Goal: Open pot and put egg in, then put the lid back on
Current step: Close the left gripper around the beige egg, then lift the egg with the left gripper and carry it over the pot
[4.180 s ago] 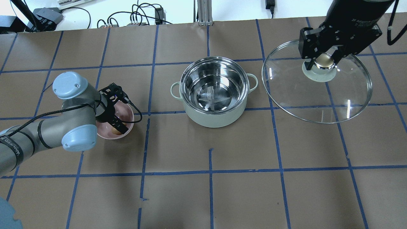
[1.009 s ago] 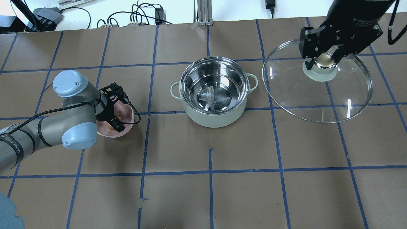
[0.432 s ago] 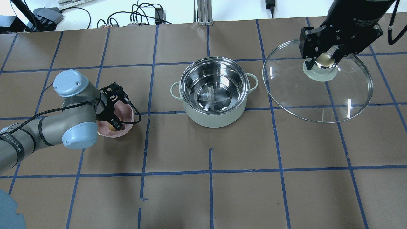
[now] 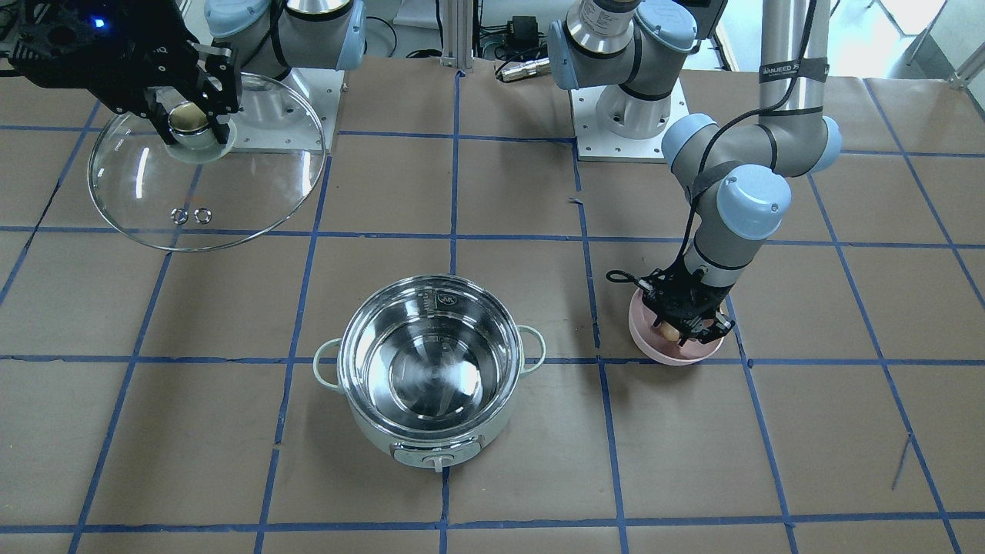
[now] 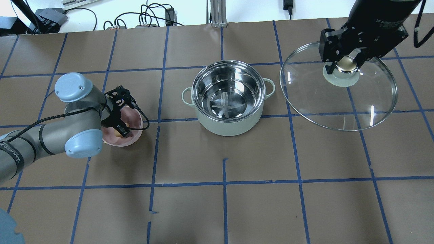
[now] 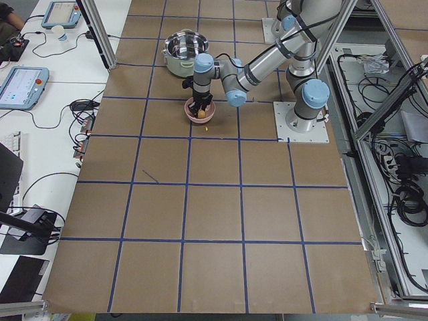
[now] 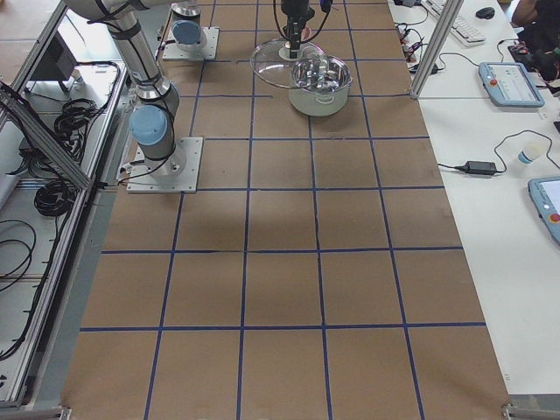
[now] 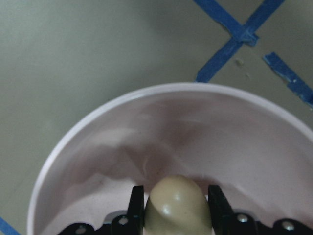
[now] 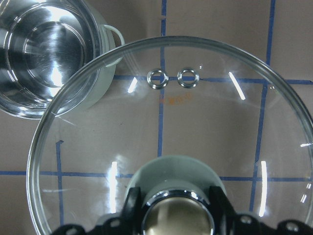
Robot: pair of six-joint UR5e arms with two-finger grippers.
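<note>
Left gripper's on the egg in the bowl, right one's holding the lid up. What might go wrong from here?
The left gripper pinches the egg between narrow fingers inside the pink bowl; it may slip or crack on lifting. The right gripper holds the lid only by its knob, beside the pot; it could tilt.

The pot point(image 5: 228, 126) stands uncovered, well apart from both the pink bowl point(image 5: 135, 128) and the lid point(image 5: 339, 105).
</note>
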